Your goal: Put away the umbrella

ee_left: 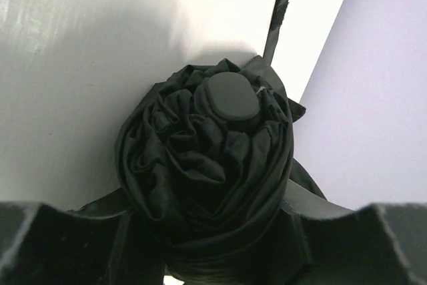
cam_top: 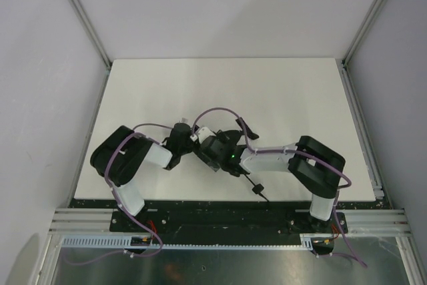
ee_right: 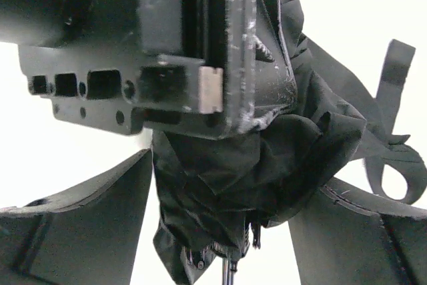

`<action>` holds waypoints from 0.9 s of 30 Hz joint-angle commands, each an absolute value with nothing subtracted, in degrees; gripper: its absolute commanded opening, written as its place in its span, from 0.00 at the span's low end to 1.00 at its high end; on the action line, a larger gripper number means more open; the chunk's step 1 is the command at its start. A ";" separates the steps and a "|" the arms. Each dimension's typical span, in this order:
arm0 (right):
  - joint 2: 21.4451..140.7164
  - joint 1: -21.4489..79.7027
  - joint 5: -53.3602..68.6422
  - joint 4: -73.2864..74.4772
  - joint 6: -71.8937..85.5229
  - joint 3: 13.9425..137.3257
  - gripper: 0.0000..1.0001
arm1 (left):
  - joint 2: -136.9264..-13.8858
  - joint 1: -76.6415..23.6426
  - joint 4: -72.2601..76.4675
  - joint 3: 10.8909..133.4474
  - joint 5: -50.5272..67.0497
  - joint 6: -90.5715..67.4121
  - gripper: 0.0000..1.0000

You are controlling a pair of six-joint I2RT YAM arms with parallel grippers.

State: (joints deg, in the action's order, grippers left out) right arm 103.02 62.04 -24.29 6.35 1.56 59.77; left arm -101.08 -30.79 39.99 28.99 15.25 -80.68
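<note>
Left wrist cam: the umbrella (ee_left: 200, 158) is folded down into a crumpled black bundle with its round end cap facing the lens. It's jammed between the fingers (ee_left: 60, 245) of the left gripper (ee_left: 207, 215). Fabric bulges against both of them, so that one is clamped on it. A thin strap (ee_left: 277, 18) sticks up behind the bundle.

From the top external view, the bundle sits over the white table (cam_top: 280, 91), around the middle and close to the near edge. It's right where the two grippers meet nose to nose. A thin shaft with the small handle (cam_top: 259, 189) pokes out toward the near edge, under the right forearm.

Right wrist cam: the right gripper (ee_right: 237, 171) has its fingers (ee_right: 87, 218) spread on either side of the loose cloth. The fabric is right up against both, but honestly I can't tell if it's actually squeezing. The left gripper's body fills the top of that shot, and the strap hangs off to the right.
</note>
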 commanded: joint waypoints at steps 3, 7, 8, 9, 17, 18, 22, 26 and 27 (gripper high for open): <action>107.96 65.23 -40.93 -0.20 -6.28 62.91 0.63 | -100.46 -31.37 25.47 28.03 12.42 -80.24 0.00; 109.21 65.29 -40.42 -1.12 -7.28 63.05 0.33 | -99.60 -31.37 23.16 28.78 12.13 -79.72 0.00; 109.40 65.17 -39.85 -0.69 -7.02 63.04 0.26 | -99.42 -31.37 22.92 29.02 12.13 -79.37 0.00; 109.55 64.84 -38.82 0.44 -6.63 63.03 0.18 | -99.23 -31.38 22.80 29.23 12.09 -78.79 0.00; 106.62 60.04 -21.86 0.90 -2.29 59.11 0.00 | -97.29 -30.88 22.72 29.21 10.94 -75.65 0.49; 105.78 59.07 -18.93 0.76 -1.72 58.52 0.00 | -96.90 -30.78 22.70 29.02 10.70 -75.36 0.57; 102.53 54.84 -7.41 -2.54 0.46 55.57 0.00 | -95.34 -30.08 22.68 28.33 10.29 -74.15 0.86; 100.52 50.34 4.25 -4.72 3.43 53.76 0.00 | -95.16 -29.69 22.74 28.31 10.29 -73.30 0.98; 100.18 49.34 7.09 -5.48 4.13 53.29 0.00 | -95.48 -29.70 22.71 28.44 10.42 -73.21 0.99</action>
